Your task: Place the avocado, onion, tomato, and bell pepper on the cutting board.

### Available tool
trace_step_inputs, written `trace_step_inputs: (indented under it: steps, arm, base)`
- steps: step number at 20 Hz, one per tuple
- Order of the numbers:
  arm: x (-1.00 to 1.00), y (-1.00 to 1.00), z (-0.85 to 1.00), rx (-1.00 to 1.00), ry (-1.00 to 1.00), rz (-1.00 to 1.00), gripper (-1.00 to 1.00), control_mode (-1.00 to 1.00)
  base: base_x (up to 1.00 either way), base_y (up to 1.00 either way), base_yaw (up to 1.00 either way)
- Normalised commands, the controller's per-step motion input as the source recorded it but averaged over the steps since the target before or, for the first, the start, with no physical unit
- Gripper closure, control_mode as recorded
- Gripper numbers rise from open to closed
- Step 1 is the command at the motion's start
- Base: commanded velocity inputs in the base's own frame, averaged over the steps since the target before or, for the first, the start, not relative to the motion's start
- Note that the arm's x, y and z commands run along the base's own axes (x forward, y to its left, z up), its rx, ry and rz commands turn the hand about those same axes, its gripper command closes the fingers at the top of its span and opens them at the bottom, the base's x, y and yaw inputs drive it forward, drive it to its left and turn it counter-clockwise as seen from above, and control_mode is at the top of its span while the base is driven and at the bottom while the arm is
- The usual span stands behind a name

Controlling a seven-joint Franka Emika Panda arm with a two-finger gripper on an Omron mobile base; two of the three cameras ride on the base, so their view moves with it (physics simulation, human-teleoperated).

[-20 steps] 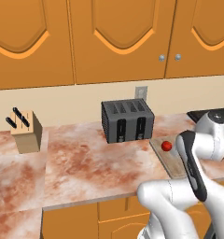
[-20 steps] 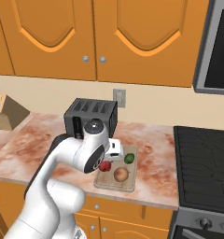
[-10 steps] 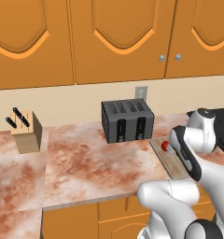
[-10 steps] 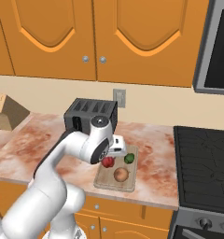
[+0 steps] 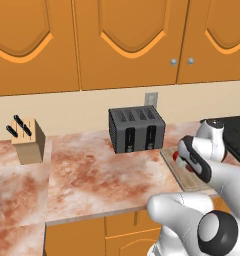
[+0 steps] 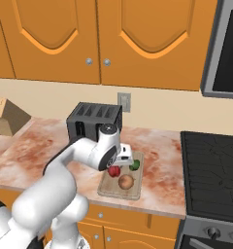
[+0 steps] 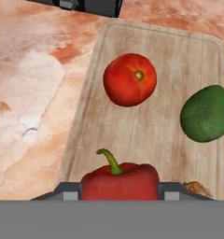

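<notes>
Cutting board [image 7: 151, 135]: lies flat on the marbled worktop [image 6: 45, 148], near its front edge, between the toaster [image 6: 93, 120] and the stove [image 6: 213, 170].
Tomato [image 7: 129, 79]: rests on the board, towards the edge nearest the toaster.
Avocado [image 7: 206, 113]: lies on the board beside the tomato, apart from it, close to a long edge.
Onion [image 6: 125, 182]: sits on the board near its front edge.
Bell pepper [image 7: 119, 180]: red with a curled green stem, over the board, gripped between the two fingertips.
Gripper [image 6: 119, 164]: closed on the bell pepper, pointing down over the board.
Arm: bends forward from the base over the worktop's front edge.
</notes>
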Motion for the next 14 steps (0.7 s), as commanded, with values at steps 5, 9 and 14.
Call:
trace_step_inputs:
  steps: [5, 9, 14]
  arm:
    - [0.13, 0.0, -0.32, 0.0, 0.01, 0.0, 1.0, -1.0]
    - [0.1, 0.0, -0.32, 0.0, 0.01, 0.0, 1.0, -1.0]
    - [0.03, 0.0, -0.3, 0.0, 0.0, 0.0, 1.0, -1.0]
  base:
    - [0.0, 0.0, 0.0]
    - [0.0, 0.0, 0.0]
    - [0.0, 0.0, 0.0]
